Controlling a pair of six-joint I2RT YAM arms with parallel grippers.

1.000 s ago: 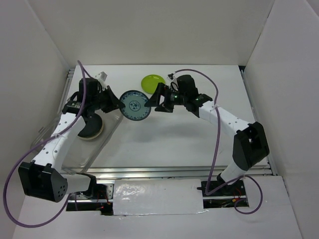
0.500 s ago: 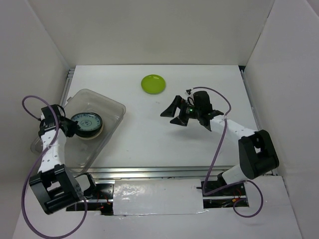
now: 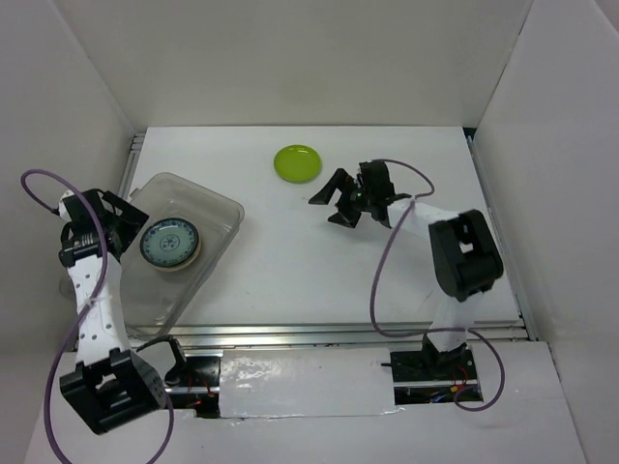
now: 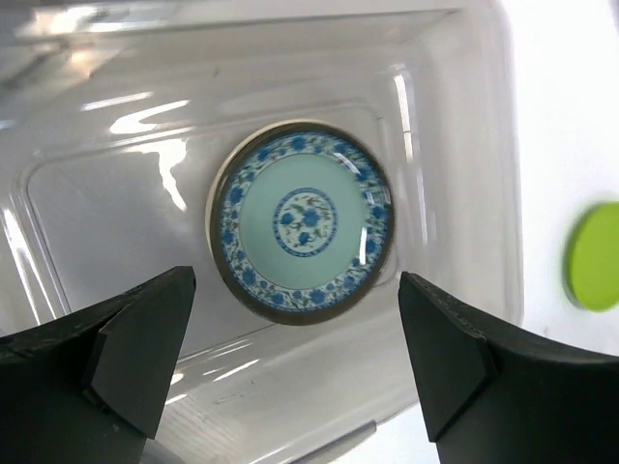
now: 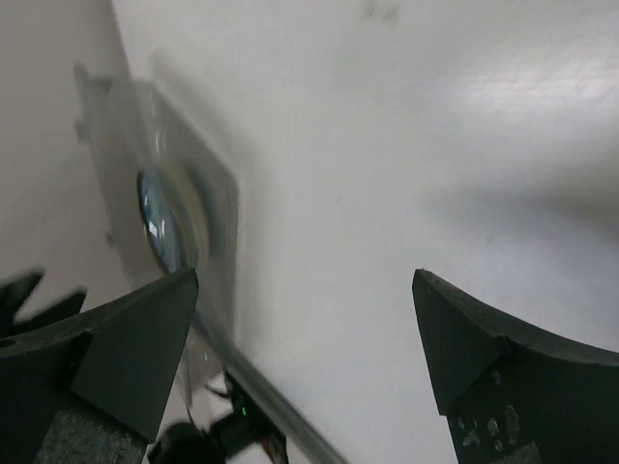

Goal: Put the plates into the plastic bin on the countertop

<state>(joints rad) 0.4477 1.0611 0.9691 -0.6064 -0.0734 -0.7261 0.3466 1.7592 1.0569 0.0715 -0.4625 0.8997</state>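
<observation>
A blue-white patterned plate (image 3: 169,242) (image 4: 302,220) lies face up in the clear plastic bin (image 3: 218,217) (image 4: 455,116), on top of a stack of which only a cream rim shows. My left gripper (image 3: 121,224) (image 4: 295,358) hovers open above the bin's left side, with nothing between its fingers. A lime green plate (image 3: 297,162) (image 4: 595,256) sits alone on the white countertop (image 3: 290,271) at the back. My right gripper (image 3: 329,200) (image 5: 300,358) is open and empty over bare countertop, just right of and nearer than the green plate. In the right wrist view the bin (image 5: 193,222) is a blur.
White walls stand close around the countertop on the left, back and right. The bin lies at an angle at the left edge. A metal rail (image 3: 319,333) runs along the near edge by the arm bases.
The blue-white plate, held up in the left gripper's grip a second ago, now lies in the bin. The left gripper has opened and drawn back left. The right gripper swung back toward the green plate.
</observation>
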